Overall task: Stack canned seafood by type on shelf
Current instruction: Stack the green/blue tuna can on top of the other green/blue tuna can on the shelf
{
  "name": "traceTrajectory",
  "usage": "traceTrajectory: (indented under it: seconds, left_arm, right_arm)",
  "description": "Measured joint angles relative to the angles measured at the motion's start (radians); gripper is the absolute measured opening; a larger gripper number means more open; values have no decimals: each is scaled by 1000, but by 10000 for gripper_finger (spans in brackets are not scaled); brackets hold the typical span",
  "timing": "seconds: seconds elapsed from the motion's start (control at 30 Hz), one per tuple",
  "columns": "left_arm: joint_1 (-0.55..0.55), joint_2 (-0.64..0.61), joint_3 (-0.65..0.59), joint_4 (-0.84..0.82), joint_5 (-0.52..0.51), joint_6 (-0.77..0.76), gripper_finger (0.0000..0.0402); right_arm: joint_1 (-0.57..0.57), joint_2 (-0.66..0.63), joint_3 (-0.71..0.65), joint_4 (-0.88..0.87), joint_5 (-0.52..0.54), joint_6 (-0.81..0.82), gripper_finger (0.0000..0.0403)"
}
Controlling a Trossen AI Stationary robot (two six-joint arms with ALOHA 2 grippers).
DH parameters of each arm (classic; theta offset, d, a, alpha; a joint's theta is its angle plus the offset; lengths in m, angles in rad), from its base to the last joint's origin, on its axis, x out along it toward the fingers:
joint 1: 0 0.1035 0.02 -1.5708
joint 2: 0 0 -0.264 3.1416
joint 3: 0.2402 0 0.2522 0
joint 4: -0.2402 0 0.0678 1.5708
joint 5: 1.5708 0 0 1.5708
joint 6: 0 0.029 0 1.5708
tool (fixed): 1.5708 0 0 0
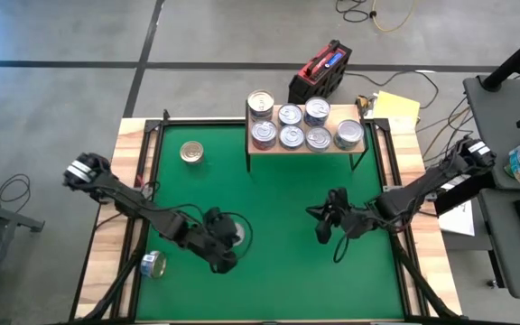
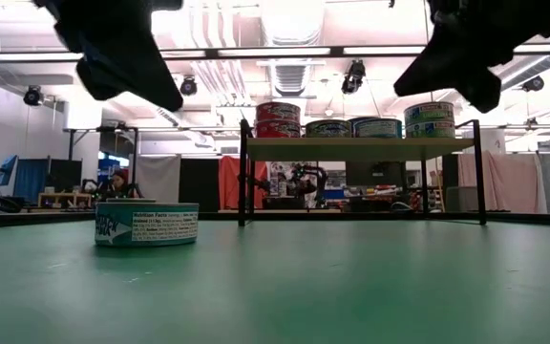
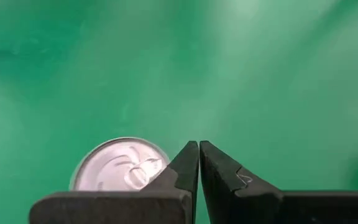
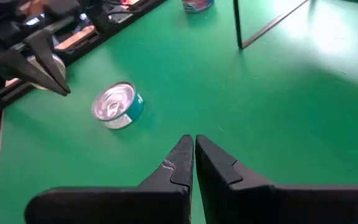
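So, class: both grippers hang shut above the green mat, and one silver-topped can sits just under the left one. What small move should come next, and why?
Probably open the left gripper. Its fingers are pressed together right beside the silver-topped can on the mat, so it cannot straddle the can until they part. The right gripper hangs shut farther off.

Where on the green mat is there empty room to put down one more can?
The widest bare patch of green mat lies along the near edge, between the left gripper and right gripper. Another runs between the gold-topped can and the shelf. The shelf itself is crowded with cans. A silver-topped can sits beside the left gripper.
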Motion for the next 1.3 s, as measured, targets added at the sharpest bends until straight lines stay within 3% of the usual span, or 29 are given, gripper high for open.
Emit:
traceTrajectory:
  seconds: [0.13, 0.3, 0.43, 0.7, 0.97, 1.17, 1.3]
  left_arm:
    - [-13, -98, -134, 148, -14, -51, 0]
    - [-19, -197, -258, 149, -59, -175, 0]
    - [-19, -255, -337, 146, -60, -305, 0]
    - [-19, -283, -435, 145, -34, -458, 5]
    - [-18, -282, -458, 155, 53, -504, 94]
    - [-18, -277, -459, 184, 53, -512, 183]
    - [-17, -250, -465, 224, 53, -514, 220]
  right_arm:
    - [-31, 63, 0, 112, -74, -51, 9]
    - [-102, 181, 14, 290, -191, -85, 9]
    - [-156, 275, 59, 291, -254, -71, 9]
    - [-189, 436, 185, 292, -272, -78, 9]
    - [-193, 570, 299, 276, -284, -99, 41]
    - [-196, 598, 332, 252, -288, -100, 113]
    - [-195, 597, 323, 253, -288, -101, 164]
